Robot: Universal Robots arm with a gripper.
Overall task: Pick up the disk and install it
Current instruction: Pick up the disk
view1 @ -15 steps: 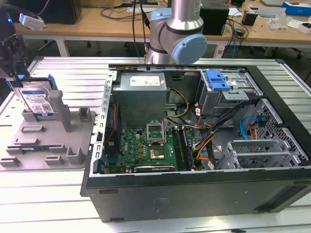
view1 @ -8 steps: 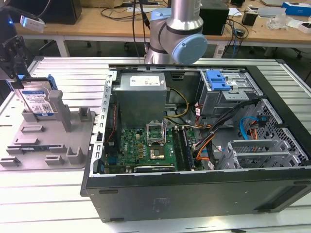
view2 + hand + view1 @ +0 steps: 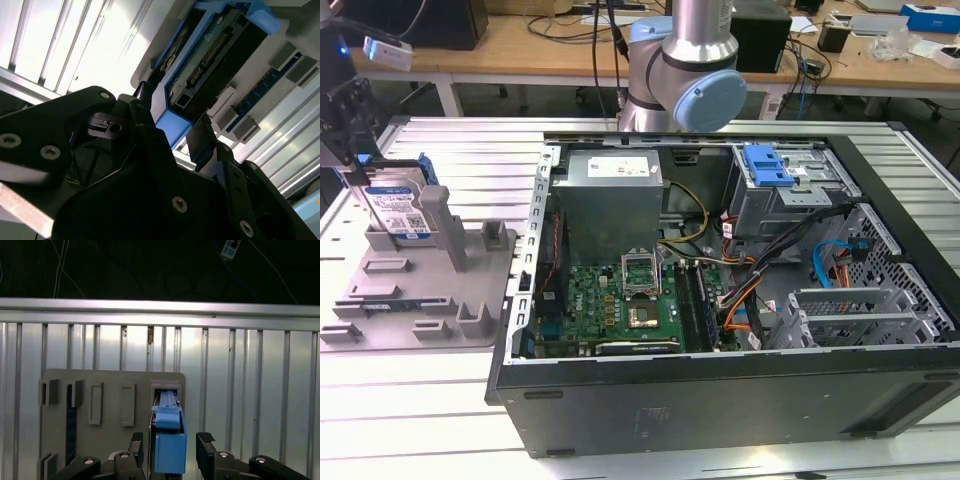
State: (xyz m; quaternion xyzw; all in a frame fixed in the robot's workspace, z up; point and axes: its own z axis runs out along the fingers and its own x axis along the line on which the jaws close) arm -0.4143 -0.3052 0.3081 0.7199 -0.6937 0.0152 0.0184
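Ribbed metal surface [image 3: 440, 140], open computer case [image 3: 720, 390] at the exterior view's right. Gripper [image 3: 170, 444] spread open, empty, straddling the disk [image 3: 167, 422] with gaps either side. Disk upright in a slot of the grey holder [image 3: 470, 300]. Pick-up step in hand, seemingly; calls for a square pinch on the blue frame.

I have the open computer case [image 3: 720, 400] across the middle and right of the exterior view. Inside it, a grey power supply box [image 3: 610, 200] sits at the upper left, with the green motherboard [image 3: 610, 310] just below. At the upper right is a metal drive cage with a blue latch [image 3: 767, 165], and cables [image 3: 790, 238] trail beneath it. On the exterior view's left, a grey fixture plate [image 3: 490, 275] lies on the slatted aluminium table [image 3: 410, 400]. A wooden bench [image 3: 520, 45] runs along the top edge.
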